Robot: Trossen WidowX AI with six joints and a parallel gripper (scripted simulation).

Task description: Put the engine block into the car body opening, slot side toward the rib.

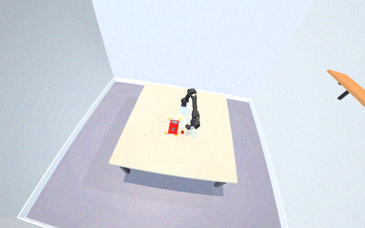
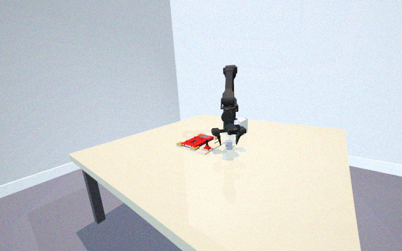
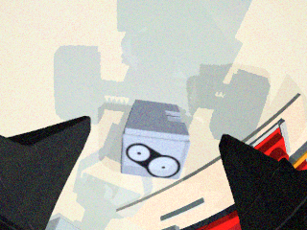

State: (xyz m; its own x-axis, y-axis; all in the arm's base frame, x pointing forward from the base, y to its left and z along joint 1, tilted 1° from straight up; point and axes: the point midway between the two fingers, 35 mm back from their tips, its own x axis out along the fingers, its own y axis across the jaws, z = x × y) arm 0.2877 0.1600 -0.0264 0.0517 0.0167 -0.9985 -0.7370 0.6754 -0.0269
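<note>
The grey-blue engine block (image 1: pixel 191 128) (image 2: pixel 229 145) (image 3: pixel 154 150) stands on the table, right of the car body in the top and exterior views. In the wrist view a face with two ringed circles shows, and a small notch shows on the darker face. My gripper (image 1: pixel 191 127) (image 2: pixel 228 144) (image 3: pixel 157 132) is open and empty, pointing down over the block, one finger to each side with a gap at both. The red car body (image 1: pixel 173 125) (image 2: pixel 187 144) (image 3: pixel 226 223) lies flat. Its dark opening (image 1: pixel 173 129) (image 2: pixel 193 141) holds no block. The rib is too small to make out.
A red piece with a black knob (image 1: pixel 182 132) (image 2: pixel 207 147) (image 3: pixel 274 146) stands between the car body and the block. Yellow corner brackets (image 1: pixel 166 132) (image 2: pixel 194 148) surround the car body. The arm's white base (image 1: pixel 185 109) (image 2: pixel 244 125) is behind.
</note>
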